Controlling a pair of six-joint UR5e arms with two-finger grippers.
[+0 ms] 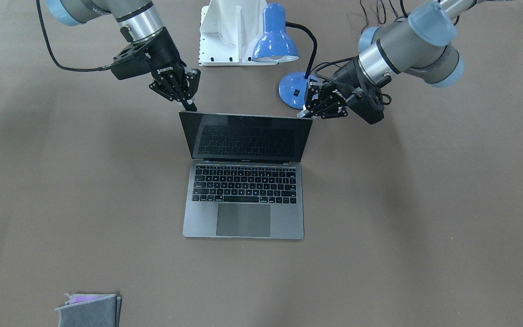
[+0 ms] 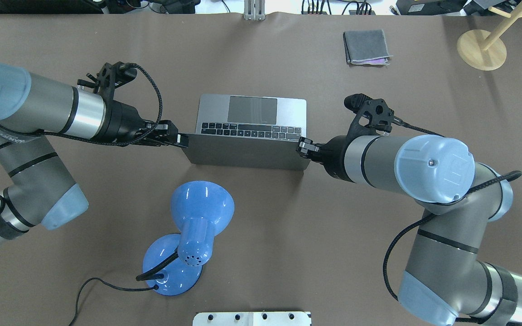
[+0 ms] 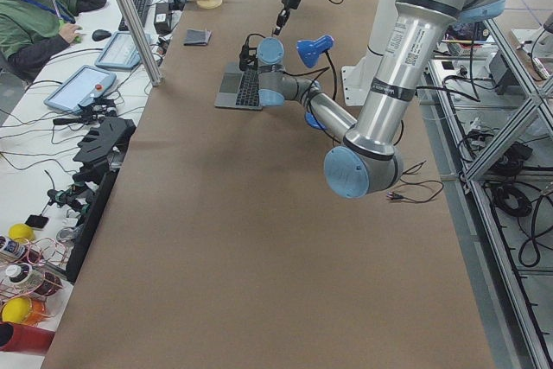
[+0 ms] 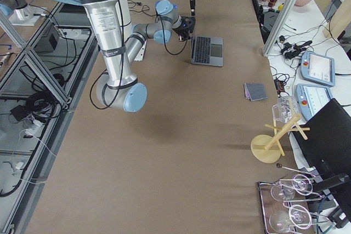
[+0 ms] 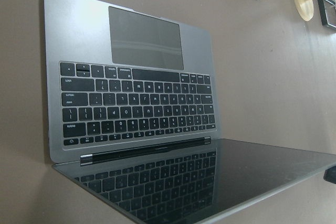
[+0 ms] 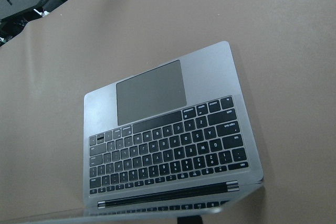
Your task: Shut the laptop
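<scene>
The space-grey laptop [image 1: 243, 213] stands open in the middle of the table, its black screen leaning back toward me. In the overhead view I see the back of its lid [image 2: 247, 156]. My left gripper [image 1: 305, 114] is at one top corner of the lid, fingers together and tips touching the edge; it also shows in the overhead view [image 2: 183, 140]. My right gripper [image 1: 191, 107] is at the other top corner [image 2: 302, 146], fingers together as well. Both wrist views show the keyboard and trackpad [image 5: 144, 38] [image 6: 152, 93], with a dark fingertip just showing at the edge.
A blue desk lamp [image 1: 275, 38] [image 2: 202, 213] stands just behind the lid, its base [image 1: 291, 91] close under my left gripper. A white mount [image 1: 225, 32] is behind it. A folded grey cloth [image 1: 89, 311] lies far off. A wooden stand [image 2: 480, 49] is at the far right.
</scene>
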